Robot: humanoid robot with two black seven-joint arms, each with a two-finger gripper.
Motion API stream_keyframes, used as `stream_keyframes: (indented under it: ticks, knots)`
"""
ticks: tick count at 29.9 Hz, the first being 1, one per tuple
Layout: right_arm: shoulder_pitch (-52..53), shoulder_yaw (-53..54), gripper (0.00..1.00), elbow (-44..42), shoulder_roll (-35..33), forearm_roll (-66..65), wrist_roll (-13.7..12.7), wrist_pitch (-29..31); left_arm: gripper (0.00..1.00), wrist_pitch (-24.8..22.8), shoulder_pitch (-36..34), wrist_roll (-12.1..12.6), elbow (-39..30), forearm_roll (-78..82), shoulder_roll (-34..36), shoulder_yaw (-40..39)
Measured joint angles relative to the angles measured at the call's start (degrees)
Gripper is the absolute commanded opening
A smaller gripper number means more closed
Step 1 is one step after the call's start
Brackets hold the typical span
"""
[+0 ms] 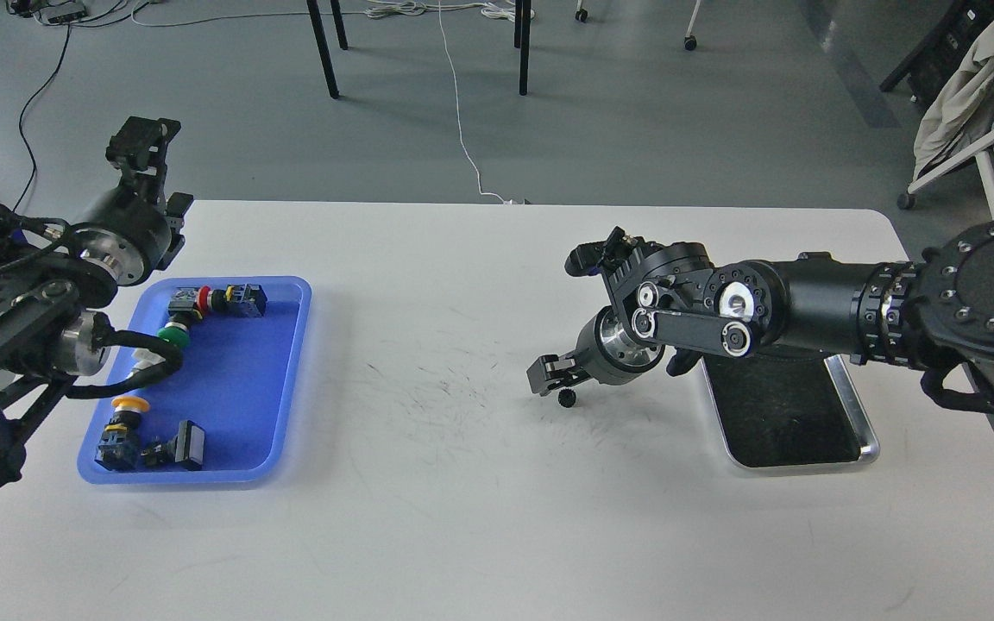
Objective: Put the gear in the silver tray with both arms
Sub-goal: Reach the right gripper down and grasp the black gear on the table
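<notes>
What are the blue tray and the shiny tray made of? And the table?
The blue tray looks like plastic: even, soft colour, matte, thick rounded rim. The silver tray seems to be polished metal, probably steel: its rim gleams and its dark floor is mirror-like. The table top looks like smooth white laminate, scuffed with dark marks; I can't be sure.

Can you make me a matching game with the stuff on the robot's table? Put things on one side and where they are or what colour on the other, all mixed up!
Things:
1. blue tray
2. silver tray
3. right gripper
4. yellow push button

Clues:
A. low over the bare table, between the two trays
B. far right, partly under an arm
C. far left, holds the switches
D. lying inside the blue tray, near its front

Pairs: 1-C, 2-B, 3-A, 4-D
</notes>
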Motion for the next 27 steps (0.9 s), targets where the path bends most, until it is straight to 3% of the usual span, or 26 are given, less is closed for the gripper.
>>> stream_keyframes:
  ticks: [5, 12, 27]
  knots:
    - [-0.2, 0.0, 0.79, 0.2, 0.0, 0.1, 0.0, 0.0, 0.98, 0.0, 0.0, 0.0, 0.0, 0.0, 0.0, 0.0]
    - [-0.2, -0.1, 0.66, 0.2, 0.0, -0.2, 0.0, 0.0, 0.98, 0.0, 0.0, 0.0, 0.0, 0.0, 0.1, 0.0]
    - [-0.5, 0.0, 0.64, 0.8, 0.0, 0.1, 0.0, 0.0, 0.98, 0.0, 0.3, -0.5, 0.0, 0.0, 0.4, 0.0]
